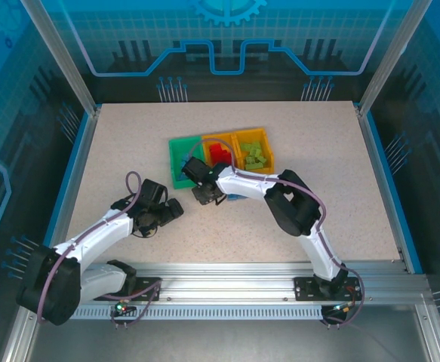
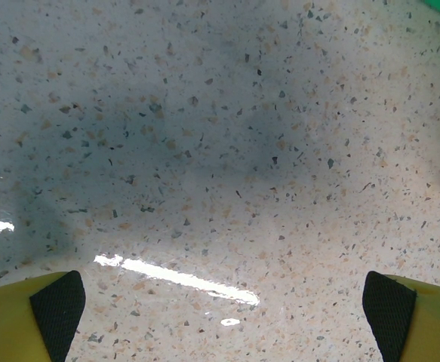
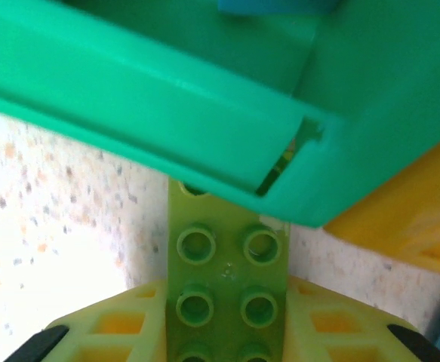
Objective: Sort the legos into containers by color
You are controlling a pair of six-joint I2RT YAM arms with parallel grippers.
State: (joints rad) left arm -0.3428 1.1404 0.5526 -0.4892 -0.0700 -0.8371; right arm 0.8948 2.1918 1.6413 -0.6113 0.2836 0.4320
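Tabletop [image 1: 129,151], one, speckled beige, spread beneath both pincers.
- Arms, two: the left arm [image 1: 91,241] and the right arm [image 1: 295,204], each ending in one pincer, both pointing away from the bases.
- Bins, three, in one row side by side:
  - one green bin [image 1: 176,154], directly ahead of the right pincer [image 1: 204,194]. In the right wrist view its near rim [image 3: 129,105] covers the far end of the held brick.
  - two orange bins, ahead and to the right of that pincer: the middle orange bin [image 1: 218,136] and the end orange bin [image 1: 251,133]. One orange wall [image 3: 401,211] shows at the right of the wrist view.
- Right pincer [image 3: 227,302], one, pressed onto the two long sides of a lime green lego [image 3: 227,256]. One brick is pinched, two studs wide, with three pairs of studs in sight.
- Left pincer [image 1: 173,210], one, spread wide, with its two black pads [image 2: 57,309] far apart over bare tabletop and nothing between them. It sits well to the left of the right pincer, nearer the bases.
- Red legos [image 1: 220,153], a small heap in the middle orange bin, too small to count.
- Lime legos [image 1: 254,157], a small heap in the end orange bin, likewise uncountable.
- Blue lego [image 1: 235,197], one, on the tabletop just right of the right pincer.
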